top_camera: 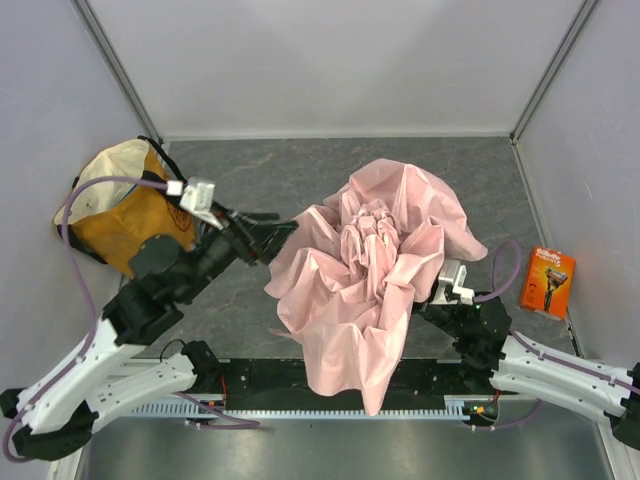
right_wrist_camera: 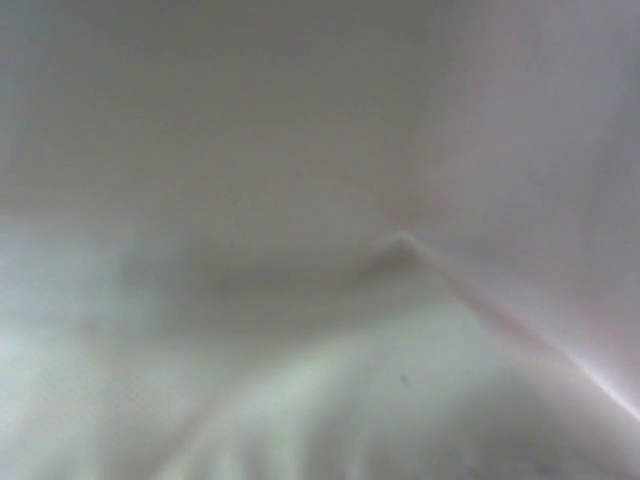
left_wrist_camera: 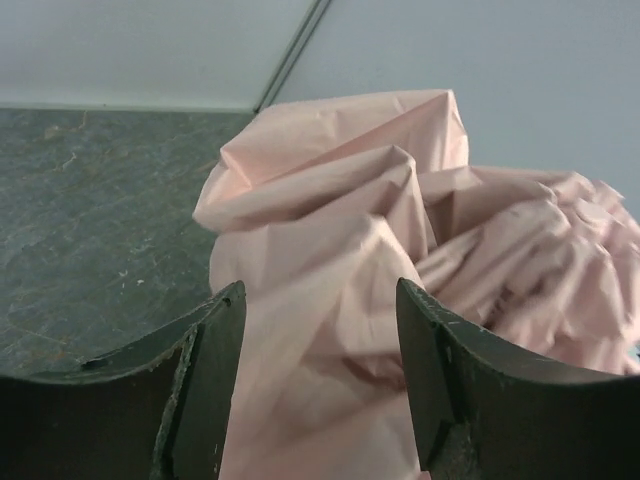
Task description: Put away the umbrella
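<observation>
Left wrist view: your left gripper (left_wrist_camera: 320,292) is closest, dark fingers (left_wrist_camera: 205,400) spread apart, pink cloth showing in the gap but not pinched. From above, its tips sit just at the left edge of the umbrella (top_camera: 375,260).

Umbrella: pale pink canopy, crumpled in a loose bundle up in the air above the table (top_camera: 300,170), centre to right. One long flap hangs over the near edge, between the arm bases.

Right arm (top_camera: 480,330): wrist goes under the canopy and the fingers are hidden. Right wrist view is only blurred pale cloth. Jaws pressed together; you cannot tell whether they pinch fabric.

Tote bag (top_camera: 120,205) far left, well apart from the umbrella. Orange box (top_camera: 547,282) at right wall.
</observation>
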Motion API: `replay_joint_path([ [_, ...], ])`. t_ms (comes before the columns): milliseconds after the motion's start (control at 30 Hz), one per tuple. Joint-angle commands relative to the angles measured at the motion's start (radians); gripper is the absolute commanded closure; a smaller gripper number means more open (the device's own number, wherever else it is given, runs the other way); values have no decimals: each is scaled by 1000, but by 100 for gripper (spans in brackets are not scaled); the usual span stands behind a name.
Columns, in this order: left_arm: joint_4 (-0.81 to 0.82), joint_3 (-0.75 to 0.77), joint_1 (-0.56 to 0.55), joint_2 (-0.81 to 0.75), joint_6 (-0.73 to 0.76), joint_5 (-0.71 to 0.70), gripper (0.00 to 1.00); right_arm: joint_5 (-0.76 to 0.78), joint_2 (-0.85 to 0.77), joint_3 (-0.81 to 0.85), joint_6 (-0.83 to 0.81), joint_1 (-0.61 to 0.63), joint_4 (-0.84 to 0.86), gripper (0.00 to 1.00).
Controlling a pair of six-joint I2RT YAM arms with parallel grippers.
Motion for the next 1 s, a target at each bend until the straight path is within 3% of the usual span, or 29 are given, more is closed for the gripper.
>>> replay_joint_path([
  [0, -4, 140, 0, 181, -20, -37, 36, -61, 13, 88, -7, -2, -9, 100],
  [33, -5, 170, 1, 219, -21, -23, 40, -58, 17, 88, -7, -2, -7, 100],
  [100, -42, 220, 1, 299, -64, 20, 57, -28, 27, 77, -9, -2, 26, 100],
  [200, 43, 194, -6, 388, -157, 216, 73, 18, 62, 77, -18, -2, 76, 100],
  [267, 155, 153, -37, 420, -202, 279, 77, 38, 99, 76, -24, -2, 121, 100],
  [467, 280, 157, -132, 424, -172, 329, 79, 173, 166, 54, -58, -2, 223, 100],
  [567, 202, 142, -131, 359, -115, 246, 67, 226, 152, 47, -66, -1, 214, 100],
  [700, 40, 128, -109, 203, -43, 51, 32, 296, 96, 27, -87, -2, 156, 100],
  [767, -46, 132, -100, 131, -35, -54, 21, 324, 74, 37, -102, -2, 99, 100],
  [833, -111, 132, -100, 69, -37, -122, 13, 354, 68, 47, -115, -2, 68, 100],
  [967, -220, 135, -100, -17, -53, -158, 10, 375, 77, 59, -139, -2, 59, 100],
])
